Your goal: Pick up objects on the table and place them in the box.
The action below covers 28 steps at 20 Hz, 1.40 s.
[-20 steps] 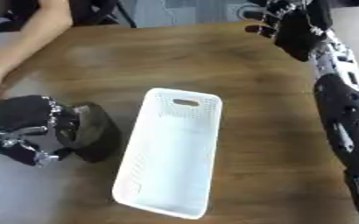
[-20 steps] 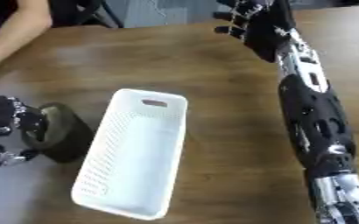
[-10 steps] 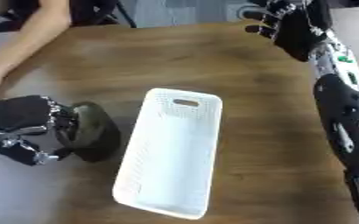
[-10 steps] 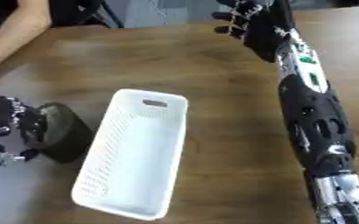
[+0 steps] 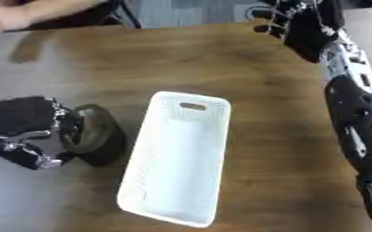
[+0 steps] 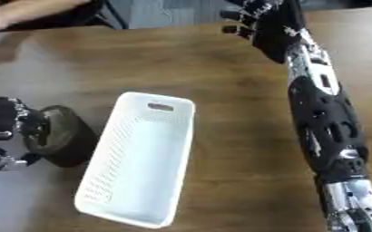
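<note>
A dark, round, roll-shaped object (image 5: 95, 137) stands on the wooden table at the left, just beside the long white perforated box (image 5: 144, 156). My left hand (image 5: 21, 120) has its fingers curled round the roll's left side; the roll rests on the table. The box lies lengthwise in the middle with nothing inside, its handle slot at the far end. My right hand (image 6: 258, 20) hovers over the table's far right edge, fingers relaxed and apart, holding nothing.
A person's bare hand (image 5: 2, 18) lies at the far left edge of the table (image 5: 181, 59). My right arm (image 5: 354, 113) runs down the right side of the view. Bare wood lies between the box and that arm.
The person's arm has pulled back from the table's left side to the far edge. My left hand and the roll stay where they were, as does my right hand.
</note>
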Each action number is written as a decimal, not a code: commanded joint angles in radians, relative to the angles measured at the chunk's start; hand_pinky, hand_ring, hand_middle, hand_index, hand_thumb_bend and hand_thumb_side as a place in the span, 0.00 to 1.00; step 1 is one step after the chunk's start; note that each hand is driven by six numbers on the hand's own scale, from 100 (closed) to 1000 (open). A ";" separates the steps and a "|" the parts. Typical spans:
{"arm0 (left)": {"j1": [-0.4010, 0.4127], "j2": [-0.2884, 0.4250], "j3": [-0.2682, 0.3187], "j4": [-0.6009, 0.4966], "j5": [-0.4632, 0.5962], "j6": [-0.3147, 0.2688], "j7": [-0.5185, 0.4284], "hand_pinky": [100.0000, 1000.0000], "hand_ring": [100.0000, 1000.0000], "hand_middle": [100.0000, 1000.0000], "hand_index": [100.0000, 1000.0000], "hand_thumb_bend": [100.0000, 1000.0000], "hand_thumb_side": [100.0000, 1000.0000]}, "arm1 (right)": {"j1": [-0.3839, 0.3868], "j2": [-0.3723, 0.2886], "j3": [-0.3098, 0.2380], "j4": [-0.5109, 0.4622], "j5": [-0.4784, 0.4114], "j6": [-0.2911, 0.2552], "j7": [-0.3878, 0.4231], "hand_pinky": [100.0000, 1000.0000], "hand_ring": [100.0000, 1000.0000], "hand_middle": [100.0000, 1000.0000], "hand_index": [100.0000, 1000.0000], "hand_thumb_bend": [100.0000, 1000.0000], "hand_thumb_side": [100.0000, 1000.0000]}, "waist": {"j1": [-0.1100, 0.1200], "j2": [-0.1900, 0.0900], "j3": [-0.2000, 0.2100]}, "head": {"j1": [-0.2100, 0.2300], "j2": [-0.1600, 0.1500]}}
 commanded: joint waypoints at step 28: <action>0.011 0.112 0.106 -0.354 0.221 0.065 0.123 0.00 0.00 0.00 0.07 0.00 0.17 | -0.015 -0.007 -0.009 -0.020 0.003 0.006 -0.010 0.72 0.83 0.95 1.00 0.00 1.00 | 0.002 -0.025 0.008 | -0.046 -0.045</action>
